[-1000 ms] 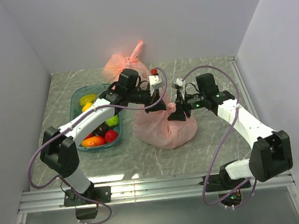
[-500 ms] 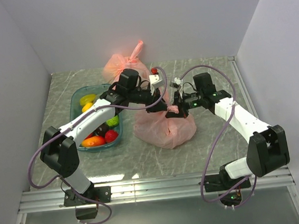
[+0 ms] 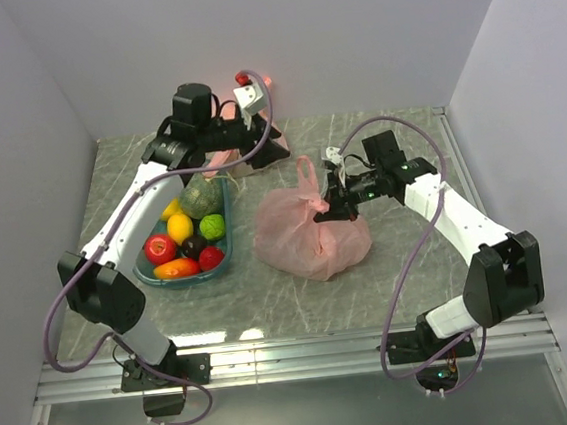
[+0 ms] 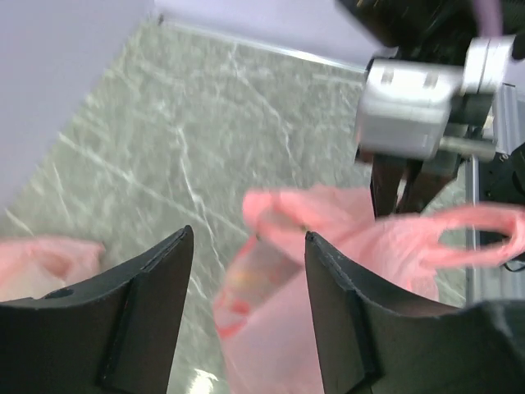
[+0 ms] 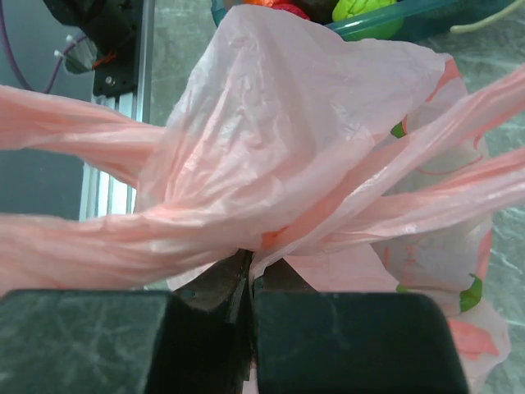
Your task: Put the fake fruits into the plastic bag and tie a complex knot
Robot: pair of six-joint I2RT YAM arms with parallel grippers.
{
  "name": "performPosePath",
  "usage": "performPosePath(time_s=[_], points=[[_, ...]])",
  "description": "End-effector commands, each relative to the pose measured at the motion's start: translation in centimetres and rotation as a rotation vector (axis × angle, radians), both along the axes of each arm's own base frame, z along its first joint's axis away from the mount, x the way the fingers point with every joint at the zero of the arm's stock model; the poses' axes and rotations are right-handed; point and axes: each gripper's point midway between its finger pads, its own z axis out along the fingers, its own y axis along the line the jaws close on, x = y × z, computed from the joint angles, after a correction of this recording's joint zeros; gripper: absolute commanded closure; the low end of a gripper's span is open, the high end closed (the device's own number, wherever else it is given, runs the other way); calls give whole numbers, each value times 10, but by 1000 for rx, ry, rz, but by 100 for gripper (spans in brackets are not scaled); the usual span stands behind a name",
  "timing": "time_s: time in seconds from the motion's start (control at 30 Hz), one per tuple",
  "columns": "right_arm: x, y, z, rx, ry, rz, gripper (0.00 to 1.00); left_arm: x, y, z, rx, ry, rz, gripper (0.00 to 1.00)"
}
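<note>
The salmon-pink plastic bag [image 3: 311,238] lies bulging mid-table, one loop [image 3: 307,175] standing up from its neck. My right gripper [image 3: 327,206] is shut on the bunched neck [image 5: 271,230], where twisted pink strands cross; I cannot tell whether they form a knot. Green and red marks show on the bag [image 5: 471,292]. My left gripper [image 3: 276,151] hangs open and empty, raised behind the bag, which shows blurred past its fingertips [image 4: 248,238]. Fake fruits remain in the teal tray [image 3: 147,276]: a red apple [image 3: 158,249], lemon [image 3: 180,227], lime [image 3: 212,226] and mango [image 3: 176,269].
A paler pink bag [image 3: 220,159] sits at the back, mostly behind the left arm, and shows at the left wrist view's edge [image 4: 37,263]. Grey walls close the back and both sides. The metal rail [image 3: 297,357] runs along the near edge.
My left gripper opened, let go of the bag and swung up and back toward the rear wall. My right gripper closed on the bag's neck. The tray's fruits are now uncovered.
</note>
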Motion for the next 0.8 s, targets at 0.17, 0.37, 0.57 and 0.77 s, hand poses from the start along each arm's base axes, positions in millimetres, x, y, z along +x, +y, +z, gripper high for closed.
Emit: performPosePath(time_s=[0.17, 0.37, 0.57, 0.77], points=[[-7, 6, 12, -4, -89, 106, 100, 4, -20, -3, -11, 8, -98, 23], [-10, 6, 8, -17, -94, 120, 100, 16, -33, -12, 2, 34, -143, 24], [-9, 6, 7, -21, -94, 121, 100, -2, -33, -29, 16, 111, -237, 29], [-10, 5, 4, -29, -90, 130, 100, -12, -33, -39, 18, 149, -275, 31]])
